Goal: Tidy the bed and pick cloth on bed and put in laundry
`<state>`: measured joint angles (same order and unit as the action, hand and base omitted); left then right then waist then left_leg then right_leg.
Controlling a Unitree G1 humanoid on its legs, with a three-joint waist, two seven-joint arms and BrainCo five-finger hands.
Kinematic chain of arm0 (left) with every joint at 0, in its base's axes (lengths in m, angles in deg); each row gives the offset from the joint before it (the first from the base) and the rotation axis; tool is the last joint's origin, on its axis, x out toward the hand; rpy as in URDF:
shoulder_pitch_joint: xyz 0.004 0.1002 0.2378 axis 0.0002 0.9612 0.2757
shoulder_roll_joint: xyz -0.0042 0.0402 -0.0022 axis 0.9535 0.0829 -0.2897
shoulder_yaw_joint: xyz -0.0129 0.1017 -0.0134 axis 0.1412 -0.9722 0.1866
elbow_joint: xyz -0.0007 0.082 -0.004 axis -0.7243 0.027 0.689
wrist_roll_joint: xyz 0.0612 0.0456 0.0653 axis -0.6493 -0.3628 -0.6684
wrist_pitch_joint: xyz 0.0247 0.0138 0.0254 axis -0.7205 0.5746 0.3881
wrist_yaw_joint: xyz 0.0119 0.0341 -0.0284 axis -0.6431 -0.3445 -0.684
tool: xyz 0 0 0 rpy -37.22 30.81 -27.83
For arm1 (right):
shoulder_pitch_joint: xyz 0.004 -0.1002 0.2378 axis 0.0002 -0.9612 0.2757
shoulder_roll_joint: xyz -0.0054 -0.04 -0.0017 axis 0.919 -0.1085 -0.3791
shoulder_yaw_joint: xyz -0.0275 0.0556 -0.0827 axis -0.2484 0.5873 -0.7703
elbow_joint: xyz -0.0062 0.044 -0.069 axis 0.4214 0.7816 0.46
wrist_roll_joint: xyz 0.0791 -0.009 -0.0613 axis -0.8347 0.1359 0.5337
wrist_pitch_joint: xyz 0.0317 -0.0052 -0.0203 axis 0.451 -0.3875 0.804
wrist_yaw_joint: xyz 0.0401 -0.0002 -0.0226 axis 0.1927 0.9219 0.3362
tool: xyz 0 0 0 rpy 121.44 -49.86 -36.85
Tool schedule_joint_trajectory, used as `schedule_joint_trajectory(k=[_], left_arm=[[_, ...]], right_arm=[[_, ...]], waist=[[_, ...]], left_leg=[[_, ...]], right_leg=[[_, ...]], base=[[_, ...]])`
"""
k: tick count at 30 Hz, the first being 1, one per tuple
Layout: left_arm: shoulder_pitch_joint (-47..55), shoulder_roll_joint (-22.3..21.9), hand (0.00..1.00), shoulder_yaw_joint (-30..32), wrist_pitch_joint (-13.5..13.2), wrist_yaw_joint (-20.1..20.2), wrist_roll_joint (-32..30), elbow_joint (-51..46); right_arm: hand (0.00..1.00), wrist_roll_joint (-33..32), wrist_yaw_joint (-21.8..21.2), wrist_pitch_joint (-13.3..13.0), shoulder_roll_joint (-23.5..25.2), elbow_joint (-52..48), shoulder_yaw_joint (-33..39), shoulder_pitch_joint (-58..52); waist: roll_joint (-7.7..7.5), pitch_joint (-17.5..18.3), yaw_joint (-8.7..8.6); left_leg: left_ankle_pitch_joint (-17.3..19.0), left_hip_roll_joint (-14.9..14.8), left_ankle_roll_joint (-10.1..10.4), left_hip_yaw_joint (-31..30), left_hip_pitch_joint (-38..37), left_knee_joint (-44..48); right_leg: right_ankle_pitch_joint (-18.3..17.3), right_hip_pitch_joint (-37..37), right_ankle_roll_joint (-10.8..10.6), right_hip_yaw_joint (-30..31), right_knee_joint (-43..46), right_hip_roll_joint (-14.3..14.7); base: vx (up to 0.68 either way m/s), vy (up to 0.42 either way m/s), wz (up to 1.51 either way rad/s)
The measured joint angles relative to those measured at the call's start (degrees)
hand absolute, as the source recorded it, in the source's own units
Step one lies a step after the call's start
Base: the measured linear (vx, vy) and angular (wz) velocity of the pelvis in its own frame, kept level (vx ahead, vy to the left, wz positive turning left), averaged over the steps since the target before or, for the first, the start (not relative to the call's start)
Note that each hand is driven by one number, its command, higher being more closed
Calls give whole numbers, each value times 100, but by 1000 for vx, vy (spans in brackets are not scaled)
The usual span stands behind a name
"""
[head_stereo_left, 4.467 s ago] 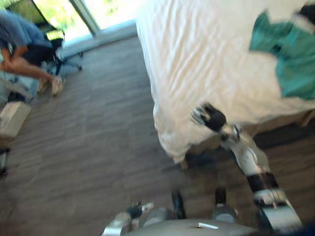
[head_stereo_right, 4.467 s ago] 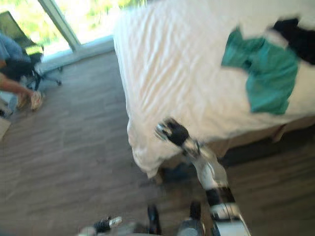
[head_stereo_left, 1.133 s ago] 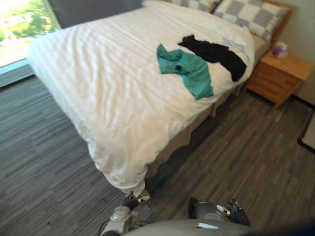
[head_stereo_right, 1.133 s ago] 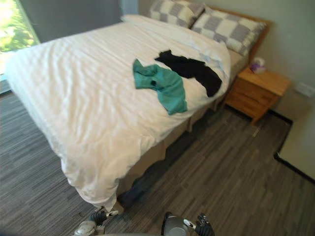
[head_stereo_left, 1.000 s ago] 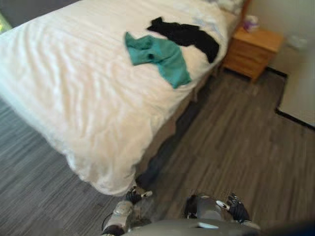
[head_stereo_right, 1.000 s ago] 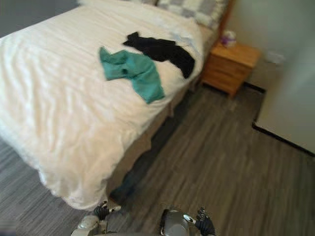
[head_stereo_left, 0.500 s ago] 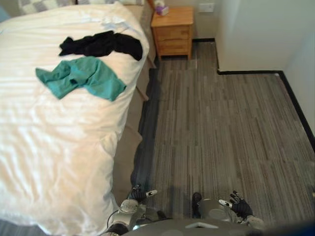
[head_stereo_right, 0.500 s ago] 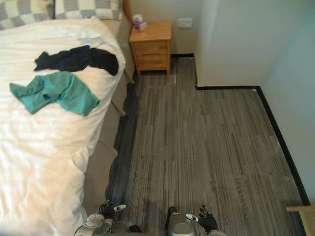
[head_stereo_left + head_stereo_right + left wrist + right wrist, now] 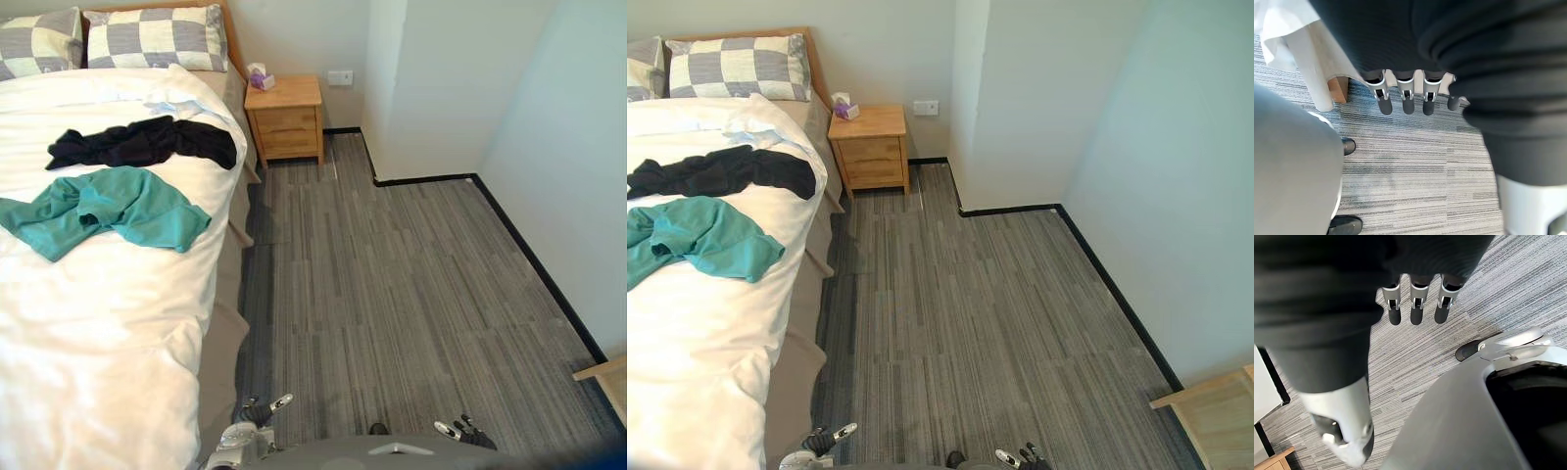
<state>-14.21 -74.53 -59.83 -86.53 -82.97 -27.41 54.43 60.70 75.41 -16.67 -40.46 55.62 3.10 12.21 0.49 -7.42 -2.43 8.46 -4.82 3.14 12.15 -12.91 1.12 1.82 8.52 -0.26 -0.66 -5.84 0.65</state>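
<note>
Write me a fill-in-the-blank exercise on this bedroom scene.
The teal cloth lies on the ___.
The black cloth lies between the teal cloth and the ___.
The left hand and the right hand hold ___.
Missing words: bed; pillows; nothing.

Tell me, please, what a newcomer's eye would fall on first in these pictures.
The teal cloth lies crumpled on the white bed, with the black cloth beside it, nearer the checked pillows. A wooden nightstand stands by the bed's head. The left hand and the right hand hang low above the grey floor, fingers straight, holding nothing.
</note>
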Motion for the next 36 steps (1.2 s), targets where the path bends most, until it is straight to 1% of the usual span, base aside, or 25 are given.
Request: schedule_joint_trajectory(k=[6, 9, 11, 12, 14, 16, 17, 18, 19, 20, 21, 22, 23, 24, 25, 26, 27, 28, 29, 30, 31, 32, 33, 35, 36], left_arm=[[10, 8, 0, 16, -77, 74, 61, -1], [43, 30, 0, 15, -244, 254, 108, -4], [52, 52, 0, 14, -311, 334, 109, -24], [73, 61, 0, 11, -382, 405, 96, -34], [114, 65, 0, 10, -495, 525, 95, -116], [178, 60, 0, 10, -615, 544, 90, -285], [179, 60, 0, 10, -640, 544, 90, -290], [155, 93, 0, 17, -663, 545, 90, -295], [127, 165, 0, 21, -698, 550, 72, -358], [125, 150, 0, 27, -704, 550, 62, -407], [135, 108, 0, 78, -728, 548, 47, -490], [133, 45, 0, 186, -768, 554, 43, -507], [127, 24, 0, 205, -768, 554, 45, -511], [128, 14, 0, 198, -773, 559, 51, -522], [130, 5, 0, 191, -779, 559, 54, -522], [129, -1, 0, 188, -801, 569, 56, -532], [130, 1, 0, 188, -811, 571, 62, -535], [127, 0, 0, 183, -838, 571, 112, -546], [126, -8, 0, 174, -869, 563, 132, -553], [126, -9, 0, 167, -875, 560, 164, -563], [138, -7, 0, 171, -887, 554, 176, -604], [142, 8, 0, 154, -882, 550, 181, -670], [141, 51, 0, 154, -886, 550, 200, -707], [133, 107, 0, 156, -896, 551, 364, -707], [124, 134, 0, 154, -900, 549, 405, -705]], right_arm=[[0, -1, 5, 7, 3, 0, 0, -1], [0, -4, 1, 17, 15, 0, 0, -3], [0, -7, -4, 15, 30, -1, 0, -12], [0, -8, -31, 8, 35, -2, 0, -17], [0, -2, -88, 6, 23, -2, -6, -22], [0, 18, -100, 32, -35, -104, -110, -50], [0, 27, -98, 56, -55, -175, -168, -64], [0, 65, -82, 63, -54, -246, -248, -68], [0, 67, -81, 73, -48, -296, -289, -89], [0, 65, -86, 83, -66, -353, -295, -117], [0, 56, -84, 116, -105, -458, -307, -137], [0, 49, -84, 127, -176, -584, -388, -110], [0, 51, -84, 133, -195, -588, -392, -91], [0, 57, -83, 150, -205, -589, -393, -67], [0, 58, -84, 174, -204, -590, -394, -61], [0, 92, -96, 188, -200, -594, -395, -35], [0, 112, -93, 191, -198, -599, -395, -13], [0, 116, -95, 190, -194, -602, -391, -17], [0, 115, -94, 173, -200, -608, -390, -22], [0, 116, -93, 167, -206, -620, -391, -30], [0, 128, -90, 169, -193, -619, -416, -60], [0, 159, -94, 166, -180, -668, -468, -45], [0, 185, -100, 151, -148, -694, -502, -10], [0, 218, -98, 116, -97, -693, -523, -4], [0, 219, -89, 115, -58, -690, -522, -5]], waist=[[-20, -23, 18], [-52, -51, 25], [-75, -86, 26], [-77, -120, 26], [-33, -117, 36], [51, -142, 88], [72, -156, 108], [58, -172, 125], [30, -185, 122], [51, -202, 126], [45, -242, 137], [83, -323, 168], [93, -340, 168], [94, -345, 161], [90, -348, 170], [74, -358, 180], [74, -361, 180], [73, -373, 181], [94, -391, 179], [119, -410, 176], [102, -441, 204], [59, -430, 221], [-50, -433, 226], [-68, -437, 272], [-164, -412, 297]], left_leg=[[-1, 9, -2, -23, -3, 4], [-2, -10, -3, -44, -10, 15], [0, -20, -2, -96, -10, 46], [50, -45, -8, -108, 53, 146], [287, -138, 32, -133, 259, 512], [697, -468, 156, -1, 591, 1232], [797, -567, 208, 40, 643, 1411], [860, -730, 270, 144, 798, 1913], [796, -866, 350, 170, 1135, 2656], [739, -947, 361, 168, 1282, 3041], [572, -1046, 314, 159, 1473, 3650], [724, -1007, 297, 127, 1703, 4107], [848, -969, 260, 131, 1721, 4090], [971, -785, 245, 149, 1823, 3926], [984, -688, 237, 150, 1867, 3770], [983, -477, 216, 160, 2039, 3350], [961, -399, 189, 159, 2115, 3160], [811, -272, 138, 170, 2222, 2706], [560, -210, 89, 170, 2247, 2182], [361, -211, 42, 172, 2247, 1955], [-50, -198, -211, 348, 2112, 1889], [134, -102, -270, 505, 2094, 1921], [250, -79, -309, 579, 2123, 2000], [428, -37, -359, 668, 2194, 2128], [480, -25, -468, 802, 2177, 2202]], right_leg=[[-1, 13, -1, -38, 0, -6], [-11, 35, -10, -107, 0, -19], [-116, 84, -44, -201, -1, -45], [-209, 105, 24, -348, -1, -67], [-260, 105, 57, -612, 1, -64], [-309, 83, 126, -691, 4, 115], [-331, 85, 160, -745, 4, 165], [-367, 78, 210, -797, 4, 231], [-407, 80, 250, -771, 19, 248], [-451, 82, 278, -726, 91, 259], [-509, 98, 272, -599, 300, 265], [-673, 151, 333, -402, 565, 194], [-720, 169, 346, -327, 638, 134], [-763, 215, 358, -207, 681, 11], [-774, 231, 351, -141, 680, -48], [-831, 245, 303, 5, 678, -183], [-864, 251, 272, 46, 680, -228], [-951, 290, 197, 126, 692, -310], [-1090, 353, 119, 178, 735, -362], [-1200, 378, 91, 195, 772, -371], [-1408, 403, -28, 292, 906, -450], [-1448, 390, -89, 268, 1011, -566], [-1430, 354, -132, 210, 1036, -634], [-1404, 260, -194, 136, 1024, -720], [-1390, 256, -229, 121, 1027, -788]], base=[[0, 0, 0], [-2, -3, 5], [-9, -14, 21], [5, -16, 29], [29, -19, 15], [66, -39, -29], [87, -46, -43], [148, -72, -37], [137, -66, -35], [148, -73, -32], [226, -22, -48], [250, 12, -55], [294, 48, -63], [187, 58, -48], [256, 129, -59], [213, 140, -46], [255, 191, -46], [219, 189, -31], [226, 198, -27], [232, 226, -29], [264, 239, -34], [354, 261, -40], [314, 195, -39], [235, 131, -32], [290, 141, -33]])
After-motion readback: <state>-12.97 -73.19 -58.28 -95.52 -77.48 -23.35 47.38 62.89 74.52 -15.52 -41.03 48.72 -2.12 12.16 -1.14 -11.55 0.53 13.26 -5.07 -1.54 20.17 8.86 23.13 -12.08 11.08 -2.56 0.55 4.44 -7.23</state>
